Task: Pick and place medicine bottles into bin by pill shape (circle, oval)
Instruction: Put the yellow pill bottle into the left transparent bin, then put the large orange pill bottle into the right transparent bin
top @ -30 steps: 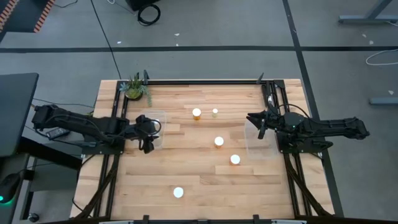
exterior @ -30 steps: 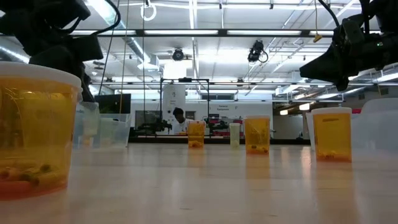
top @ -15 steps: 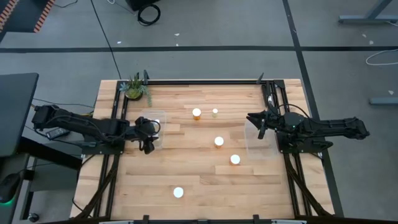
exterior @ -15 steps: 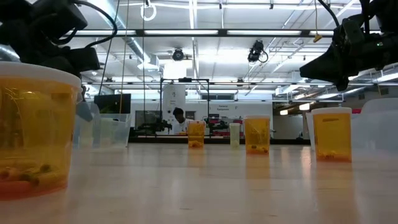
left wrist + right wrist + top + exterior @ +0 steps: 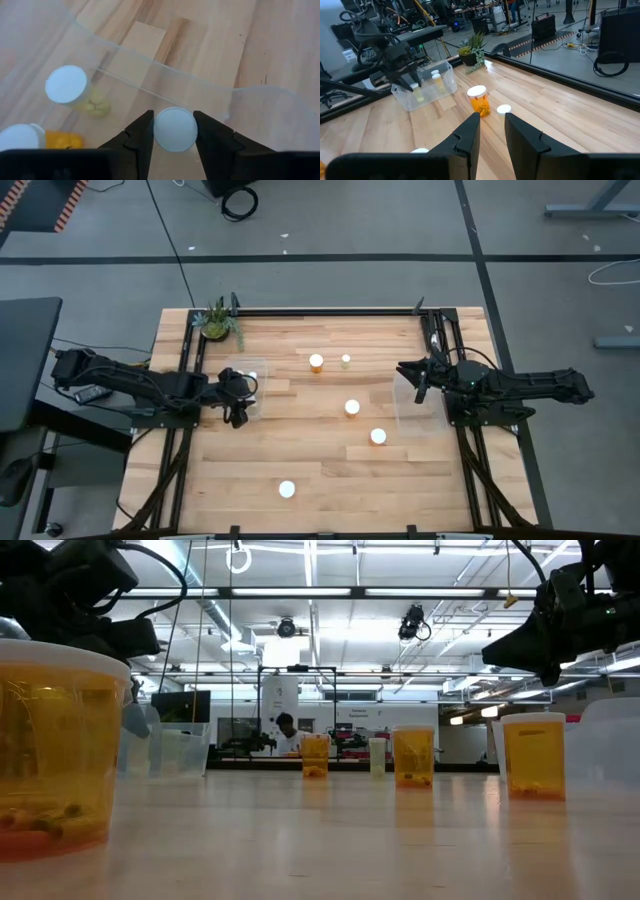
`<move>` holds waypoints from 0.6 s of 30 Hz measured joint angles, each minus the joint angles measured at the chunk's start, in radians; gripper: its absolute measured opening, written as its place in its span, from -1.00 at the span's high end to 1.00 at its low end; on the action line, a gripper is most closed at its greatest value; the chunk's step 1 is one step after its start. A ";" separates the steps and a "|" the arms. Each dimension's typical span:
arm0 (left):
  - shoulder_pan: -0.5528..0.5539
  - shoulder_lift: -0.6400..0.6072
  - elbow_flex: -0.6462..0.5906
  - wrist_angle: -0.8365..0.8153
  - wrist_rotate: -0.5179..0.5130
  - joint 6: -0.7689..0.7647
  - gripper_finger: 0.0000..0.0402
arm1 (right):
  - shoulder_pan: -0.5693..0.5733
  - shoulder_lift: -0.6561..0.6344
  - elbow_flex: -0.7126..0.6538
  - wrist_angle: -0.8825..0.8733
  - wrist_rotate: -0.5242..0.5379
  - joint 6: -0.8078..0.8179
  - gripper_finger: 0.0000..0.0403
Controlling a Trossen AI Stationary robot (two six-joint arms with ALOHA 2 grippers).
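Observation:
My left gripper is part open around a small bottle with a white cap over the clear left bin. Two other white-capped bottles lie inside that bin. My right gripper hangs open and empty over the clear right bin; its fingers show in the right wrist view. Several amber bottles with white caps stand on their bases on the wooden table: two at the far middle, two right of centre, one near the front edge. My left gripper has the bottle's white cap between its two fingers, one on each side. The fingers come from above, pointing down. The bottle is upright below them inside the bin's rim. Whether its base touches the bin floor I cannot tell.
A green potted plant stands at the table's far left corner. Dark rails run along the table's far edge and both sides. In the low view one bottle stands close to the camera. A person sits far back in the room.
My left gripper has moved slightly down over the left bin, still part open around the bottle.

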State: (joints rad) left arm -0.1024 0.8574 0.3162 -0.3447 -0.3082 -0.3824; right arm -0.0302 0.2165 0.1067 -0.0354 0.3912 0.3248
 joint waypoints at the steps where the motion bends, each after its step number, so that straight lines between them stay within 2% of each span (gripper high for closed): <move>1: -0.001 0.000 0.000 0.001 0.001 0.000 0.26 | 0.000 0.000 0.000 0.000 0.000 0.000 0.52; 13: -0.031 0.000 -0.001 0.000 -0.002 0.004 -0.08 | 0.000 0.000 0.000 0.000 0.000 0.000 0.52; 18: -0.031 0.000 -0.001 0.017 -0.011 0.035 -0.14 | 0.000 0.000 0.000 0.000 0.000 0.000 0.52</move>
State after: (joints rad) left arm -0.1329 0.8577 0.3149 -0.3281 -0.3195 -0.3474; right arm -0.0301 0.2163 0.1068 -0.0355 0.3912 0.3248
